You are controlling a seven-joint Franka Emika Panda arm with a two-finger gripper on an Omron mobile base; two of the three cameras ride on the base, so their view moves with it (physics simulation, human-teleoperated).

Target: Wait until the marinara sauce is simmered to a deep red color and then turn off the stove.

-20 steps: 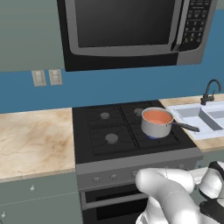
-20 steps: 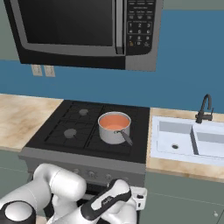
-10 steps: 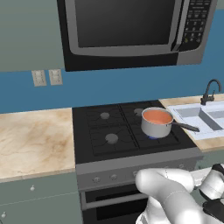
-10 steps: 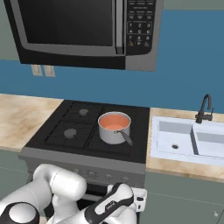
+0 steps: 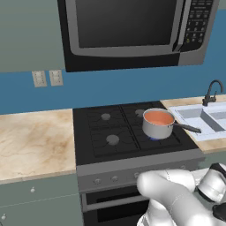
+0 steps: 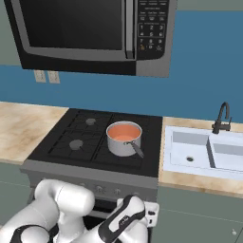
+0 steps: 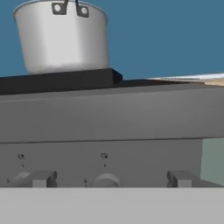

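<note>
The marinara sauce point(image 5: 157, 118) is a flat orange-red disc in a small steel saucepan point(image 6: 124, 139) on the stove point(image 5: 132, 152), over the burner at about 4 o'clock of the cooktop in the left base view, its dark handle point(image 5: 186, 128) pointing toward 4 o'clock at the sink point(image 6: 204, 152). In the hand view the gripper point(image 7: 109, 179) faces the grey front panel point(image 7: 109, 153) of the stove from low down; its two fingertips point(image 7: 41, 178) stand far apart at the bottom edge with nothing between them, one small round knob point(image 7: 105, 180) lying between them on the panel. From there the saucepan sits up at 11 o'clock, above the panel and well apart from the fingertips. The microwave point(image 6: 95, 33) hangs above the cooktop
</note>
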